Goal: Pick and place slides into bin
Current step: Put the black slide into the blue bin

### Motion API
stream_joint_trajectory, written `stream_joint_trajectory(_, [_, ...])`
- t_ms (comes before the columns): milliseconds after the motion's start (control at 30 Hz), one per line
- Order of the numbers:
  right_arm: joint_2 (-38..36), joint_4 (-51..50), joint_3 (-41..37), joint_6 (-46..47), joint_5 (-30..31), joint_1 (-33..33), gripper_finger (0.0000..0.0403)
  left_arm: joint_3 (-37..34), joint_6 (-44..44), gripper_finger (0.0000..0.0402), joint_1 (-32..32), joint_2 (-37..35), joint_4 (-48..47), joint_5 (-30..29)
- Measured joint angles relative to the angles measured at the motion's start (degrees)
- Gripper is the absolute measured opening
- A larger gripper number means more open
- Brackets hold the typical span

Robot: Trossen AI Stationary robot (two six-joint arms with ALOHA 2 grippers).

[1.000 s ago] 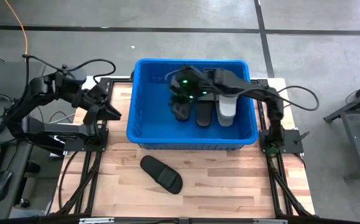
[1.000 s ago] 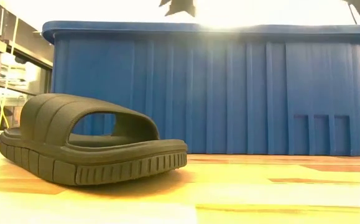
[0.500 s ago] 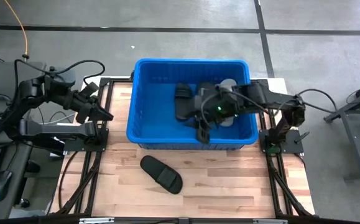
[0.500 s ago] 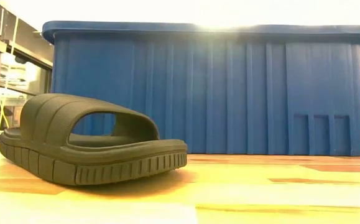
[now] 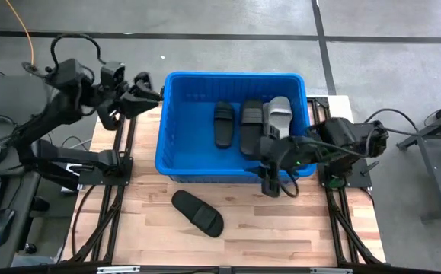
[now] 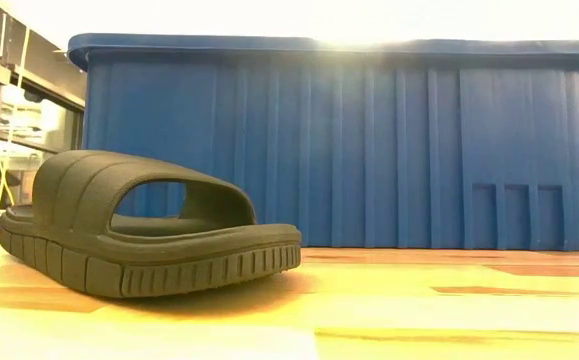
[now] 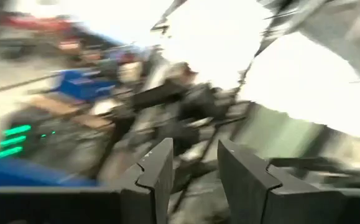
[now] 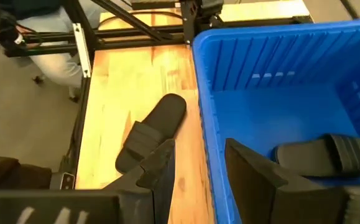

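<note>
The blue bin (image 5: 176, 164) stands at the table's far middle and fills the low view as the blue bin (image 6: 339, 150). Three slides lie side by side on their soles in it: two black slides (image 5: 224, 124) (image 5: 250, 128) and a light grey slide (image 5: 279, 118). Another black slide (image 5: 197, 212) (image 6: 139, 235) (image 8: 152, 130) rests sole-down on the table in front of the bin. My right gripper (image 5: 270, 186) (image 8: 195, 168) hangs open and empty above the bin's near wall. Raised beside the bin's far left corner, my left gripper (image 5: 153, 95) (image 7: 195, 165) is also open and empty.
Bare wooden tabletop (image 5: 281, 228) lies right of the loose slide and along the near edge. Black frame rails (image 5: 121, 190) run down both sides of the table. The bin's floor is bare on its left part (image 5: 190, 129).
My right gripper has drawn back from over the slides in the bin, toward the table's near and right edges, and now hangs over the bin's near wall. My left gripper has risen, tipped upward and swung toward the bin's far left corner. The slides have stayed put.
</note>
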Motion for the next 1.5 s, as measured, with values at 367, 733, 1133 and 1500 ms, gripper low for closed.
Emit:
stream_joint_trajectory(367, [-2.65,-1.54,0.0,3.73,11.47,8.87,0.0129,-0.02,-6.26,0.0115,-28.32,16.69,27.12,3.12])
stream_joint_trajectory(733, [-4.67,-1.69,0.0,6.36,12.11,17.42,0.0129,-0.01,-9.39,0.0115,-48.03,19.51,10.78,-20.0])
stream_joint_trajectory(1133, [-6.66,-15.13,-0.11,22.74,39.53,36.05,0.0129,0.0,-12.33,0.0115,-59.52,19.39,2.81,-41.67])
stream_joint_trajectory(1500, [-12.08,-15.24,-14.91,38.26,53.53,47.41,0.0123,-0.02,-19.14,0.0115,-59.65,19.41,-4.19,-44.72])
